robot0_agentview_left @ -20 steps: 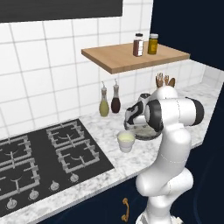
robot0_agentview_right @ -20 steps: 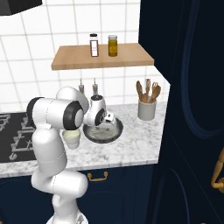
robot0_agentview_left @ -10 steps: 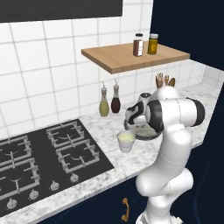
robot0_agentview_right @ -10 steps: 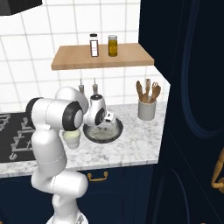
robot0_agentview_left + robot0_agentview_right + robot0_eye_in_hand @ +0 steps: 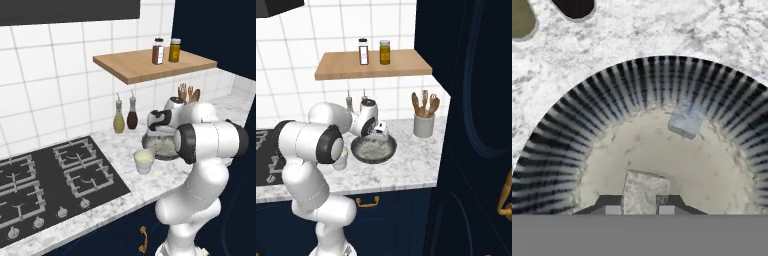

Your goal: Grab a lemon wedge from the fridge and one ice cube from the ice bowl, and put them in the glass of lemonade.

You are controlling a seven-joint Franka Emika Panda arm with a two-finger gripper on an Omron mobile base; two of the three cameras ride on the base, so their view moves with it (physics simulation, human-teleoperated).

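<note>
In the hand view the gripper (image 5: 639, 206) is down inside the ice bowl (image 5: 587, 125), its fingertips (image 5: 612, 207) closed against the two sides of a pale ice cube (image 5: 643, 189) lifted off the bowl's floor. A second, bluish cube (image 5: 686, 119) lies apart from it, near the ribbed wall. The bowl (image 5: 161, 146) stands on the marble table (image 5: 125, 150) with the glass of lemonade (image 5: 144, 161) just beside it, between bowl and hob (image 5: 50, 180).
</note>
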